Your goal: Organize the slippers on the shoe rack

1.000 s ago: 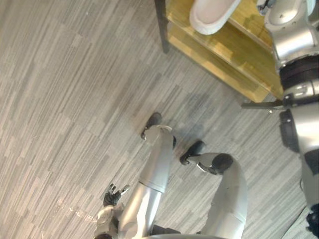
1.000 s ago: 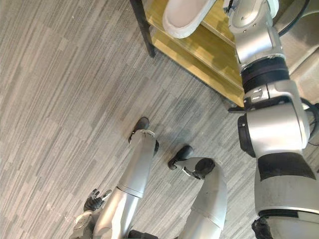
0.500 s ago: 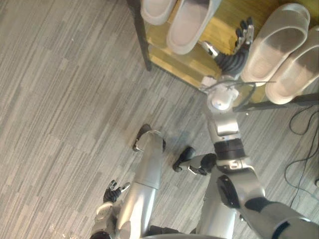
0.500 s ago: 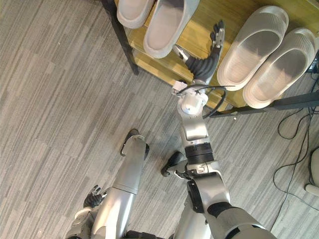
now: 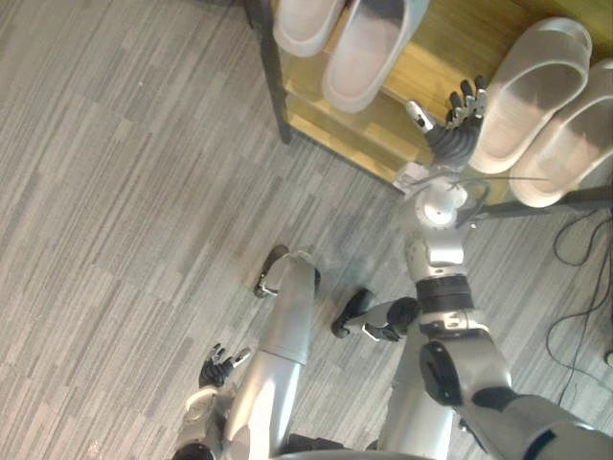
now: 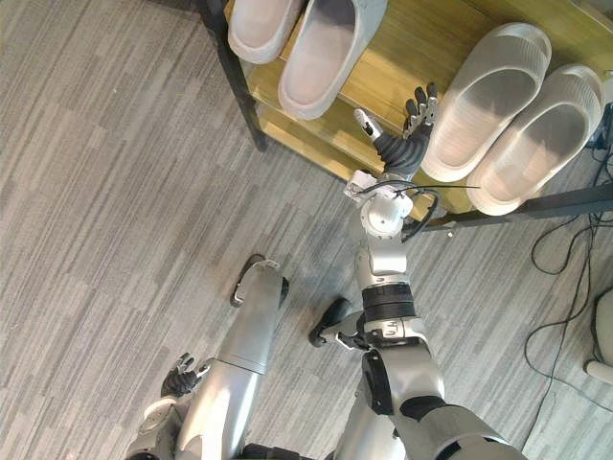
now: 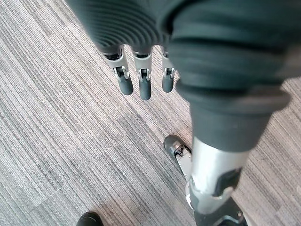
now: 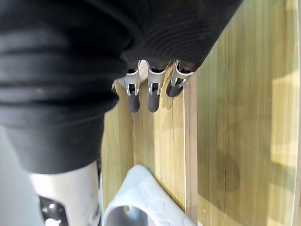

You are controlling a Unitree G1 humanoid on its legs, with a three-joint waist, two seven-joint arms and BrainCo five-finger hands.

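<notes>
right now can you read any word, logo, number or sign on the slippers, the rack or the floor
None can be read. The left pair of slippers, the right pair of slippers, the wooden shoe rack and the grey floor show no legible word, label, number or sign.

Lighting: bright, even, diffuse, from above.
Floor: uniformly lit across the left half of both head views.
Shoe rack: wood with pale light patches along the right edge of the right wrist view.
Slippers: soft shade inside the toe openings.
</notes>
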